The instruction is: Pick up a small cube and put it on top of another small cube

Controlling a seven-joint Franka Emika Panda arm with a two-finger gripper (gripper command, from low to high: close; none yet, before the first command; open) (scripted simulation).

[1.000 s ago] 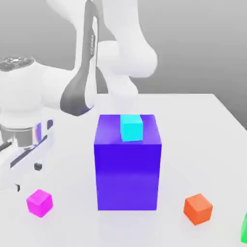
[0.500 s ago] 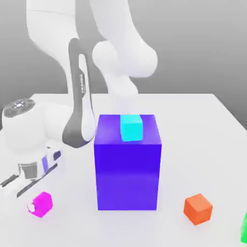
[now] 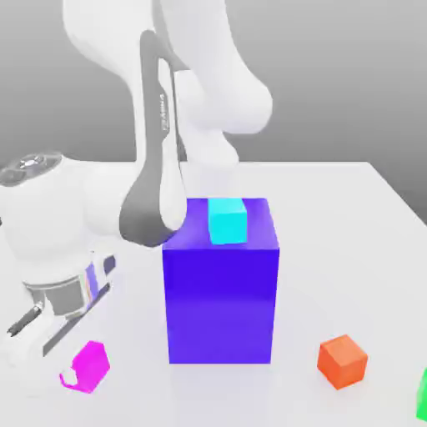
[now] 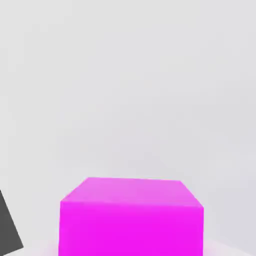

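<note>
simulated robot lab: white arm point(image 3: 154, 167), bare pale tabletop point(image 3: 334, 250), plain grey backdrop point(image 3: 350, 75).

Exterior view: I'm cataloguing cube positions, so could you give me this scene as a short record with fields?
held: magenta cube, in the closed fingers
large block: blue-violet, standing on the table
on the block: cyan cube
toward the exterior view's right: orange cube on the table
at its right edge: green object, partly cut off
stacking: not yet done
</note>
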